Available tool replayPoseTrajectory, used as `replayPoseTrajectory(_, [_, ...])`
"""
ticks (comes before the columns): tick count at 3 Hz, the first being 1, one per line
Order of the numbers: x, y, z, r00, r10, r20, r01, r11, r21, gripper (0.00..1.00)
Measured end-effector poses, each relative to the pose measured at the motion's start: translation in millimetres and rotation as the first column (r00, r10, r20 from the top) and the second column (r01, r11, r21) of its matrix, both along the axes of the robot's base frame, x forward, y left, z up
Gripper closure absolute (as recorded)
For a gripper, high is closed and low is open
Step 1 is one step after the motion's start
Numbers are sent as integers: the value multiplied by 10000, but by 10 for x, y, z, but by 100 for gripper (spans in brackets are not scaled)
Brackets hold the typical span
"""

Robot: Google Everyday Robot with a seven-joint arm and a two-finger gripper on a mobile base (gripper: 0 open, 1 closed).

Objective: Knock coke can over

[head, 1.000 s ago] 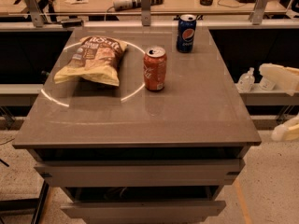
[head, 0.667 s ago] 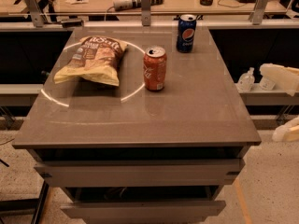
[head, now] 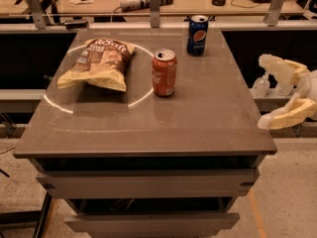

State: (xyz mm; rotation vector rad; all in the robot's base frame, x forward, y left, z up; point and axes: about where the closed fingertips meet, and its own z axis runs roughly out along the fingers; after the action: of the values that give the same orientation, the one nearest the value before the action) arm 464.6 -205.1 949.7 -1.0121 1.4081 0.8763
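Note:
The coke can point(head: 164, 73) is red-orange with white script and a silver top. It stands upright near the middle of the grey table point(head: 198, 128). My gripper point(head: 262, 93) is off the table's right edge, higher than the tabletop and well to the right of the can. Its cream fingers point(head: 280, 67) are spread apart and hold nothing.
A blue Pepsi can point(head: 197, 35) stands upright behind and right of the coke can. A chip bag point(head: 99, 63) lies to its left. A bright ring of light lies on the tabletop. A bench with tools and cables point(head: 148, 1) runs behind the table.

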Motion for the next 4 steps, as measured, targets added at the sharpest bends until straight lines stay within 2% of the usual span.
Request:
replayPoseTrajectory(1, [338, 167, 57, 9983, -568, 148, 570, 9983, -134, 0])
replayPoseTrajectory(2, [708, 366, 25, 9927, -1209, -17, 1206, 9913, -525, 0])
replayPoseTrajectory(3, [1038, 621, -56, 9933, -1147, 131, 1153, 9907, -718, 0])
replayPoseTrajectory(4, [1271, 890, -142, 9974, -608, 379, 638, 9945, -828, 0])
